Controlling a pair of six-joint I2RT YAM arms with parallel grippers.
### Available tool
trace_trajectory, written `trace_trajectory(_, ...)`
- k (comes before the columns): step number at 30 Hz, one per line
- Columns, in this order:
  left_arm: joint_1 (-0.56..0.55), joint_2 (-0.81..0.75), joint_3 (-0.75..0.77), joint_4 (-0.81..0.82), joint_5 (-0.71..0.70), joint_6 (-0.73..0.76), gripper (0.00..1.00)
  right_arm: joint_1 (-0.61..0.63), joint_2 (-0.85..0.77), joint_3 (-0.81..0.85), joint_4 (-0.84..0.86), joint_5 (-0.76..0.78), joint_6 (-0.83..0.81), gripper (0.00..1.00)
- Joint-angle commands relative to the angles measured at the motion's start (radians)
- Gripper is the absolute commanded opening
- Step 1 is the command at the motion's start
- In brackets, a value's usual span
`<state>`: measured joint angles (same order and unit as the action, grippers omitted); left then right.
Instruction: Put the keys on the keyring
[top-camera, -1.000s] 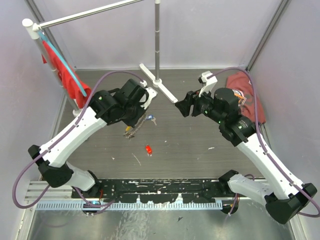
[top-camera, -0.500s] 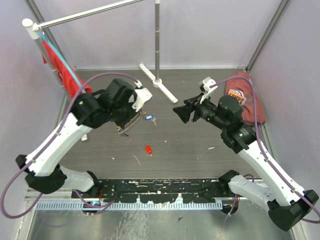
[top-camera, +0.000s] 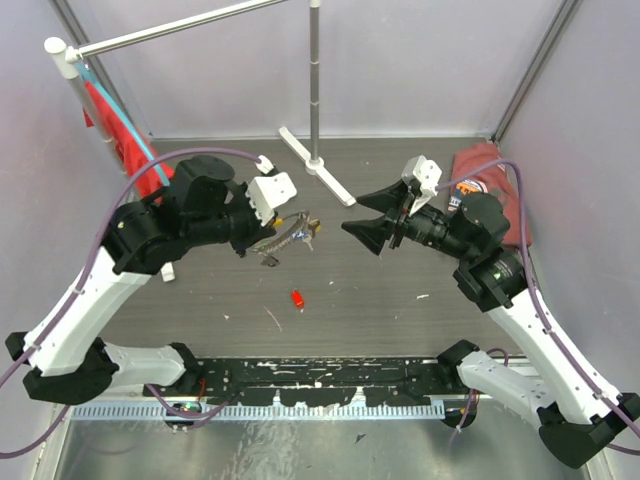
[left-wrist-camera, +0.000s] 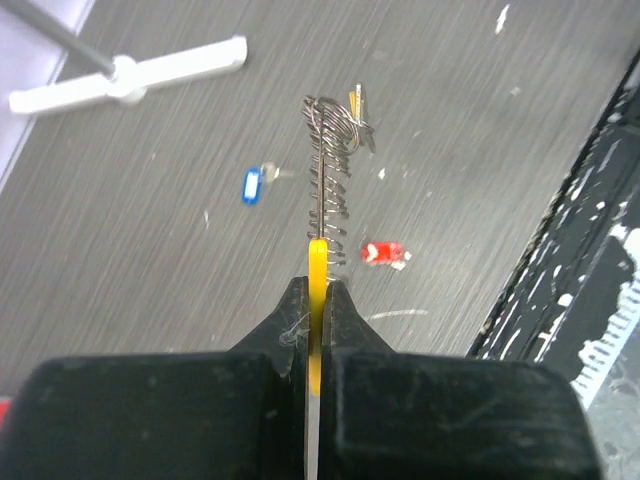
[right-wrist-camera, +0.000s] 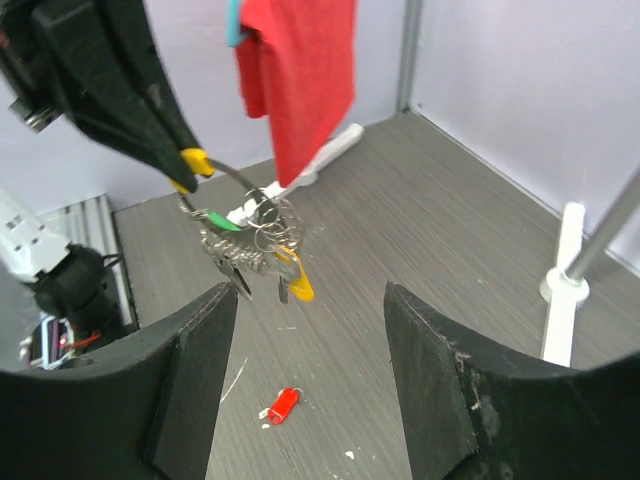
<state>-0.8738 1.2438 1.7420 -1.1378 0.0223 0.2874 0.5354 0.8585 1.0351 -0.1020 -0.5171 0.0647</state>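
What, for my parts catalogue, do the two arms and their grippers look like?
Both the left arm and the right arm have white links with black joints, and a loose purple cable loops alongside each. The left gripper and the right gripper are black, with broad, wedge-shaped fingers.
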Motion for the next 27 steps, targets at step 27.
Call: trace_trajectory(27, -0.006, -0.301, -0.276, 0.574, 0.130, -0.158, 0.00, 0.003, 0.001, 0.240, -0.166, -0.148, -0.152, 0.66)
